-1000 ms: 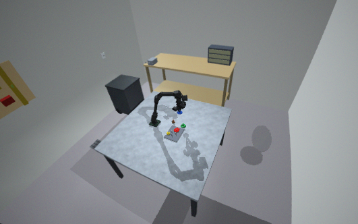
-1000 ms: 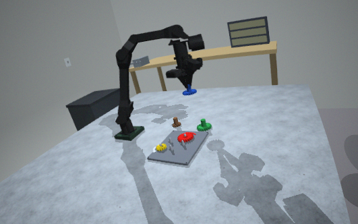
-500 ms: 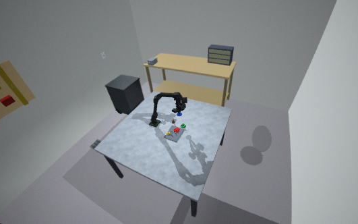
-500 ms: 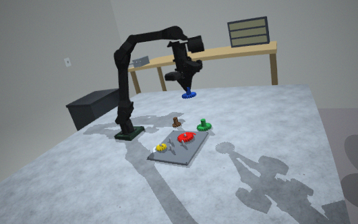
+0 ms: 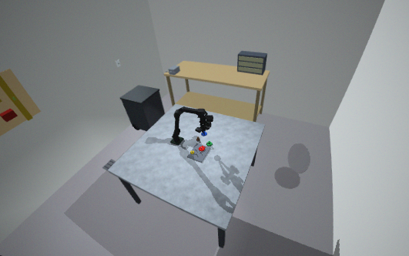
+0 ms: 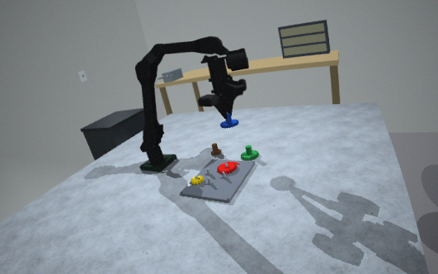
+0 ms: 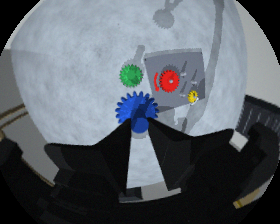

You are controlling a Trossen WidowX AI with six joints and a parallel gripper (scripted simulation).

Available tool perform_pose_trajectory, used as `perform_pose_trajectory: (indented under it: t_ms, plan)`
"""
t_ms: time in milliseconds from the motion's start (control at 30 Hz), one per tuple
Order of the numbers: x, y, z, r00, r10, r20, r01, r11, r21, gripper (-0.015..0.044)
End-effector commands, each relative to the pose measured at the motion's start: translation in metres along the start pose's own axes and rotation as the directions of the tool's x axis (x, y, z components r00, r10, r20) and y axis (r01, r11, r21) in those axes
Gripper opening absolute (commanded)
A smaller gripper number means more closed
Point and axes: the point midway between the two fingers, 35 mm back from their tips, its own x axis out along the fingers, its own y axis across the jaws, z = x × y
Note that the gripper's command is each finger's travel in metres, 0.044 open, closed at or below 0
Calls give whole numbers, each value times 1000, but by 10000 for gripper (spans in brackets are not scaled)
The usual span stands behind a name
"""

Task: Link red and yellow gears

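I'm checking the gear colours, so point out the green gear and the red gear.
Green gear (image 6: 249, 155) (image 7: 131, 76): exterior and wrist views, its toothed disc.
Red gear (image 6: 224, 168) (image 7: 166, 83): same views, its face.

Arm arched high, claw (image 5: 204, 131) (image 6: 228, 117) (image 7: 139, 120) pointing down, fingers clamped

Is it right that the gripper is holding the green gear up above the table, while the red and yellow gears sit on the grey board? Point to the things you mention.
Not quite: the exterior and wrist views show the gripper (image 6: 228, 117) (image 7: 139, 120) holding the blue gear (image 6: 229, 124) (image 7: 136, 106); the green gear (image 6: 249, 155) (image 7: 131, 75) stands on the table. The rest is right.
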Motion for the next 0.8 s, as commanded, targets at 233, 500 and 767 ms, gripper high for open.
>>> perform_pose_trajectory:
  t_ms: [233,500,767]
  plan:
    - [8,-25,9,1000,-2,8,2,1000,-4,0]
    - [16,-44,13,1000,-4,8,4,1000,-4,0]
    - [24,-64,17,1000,-5,8,5,1000,-4,0]
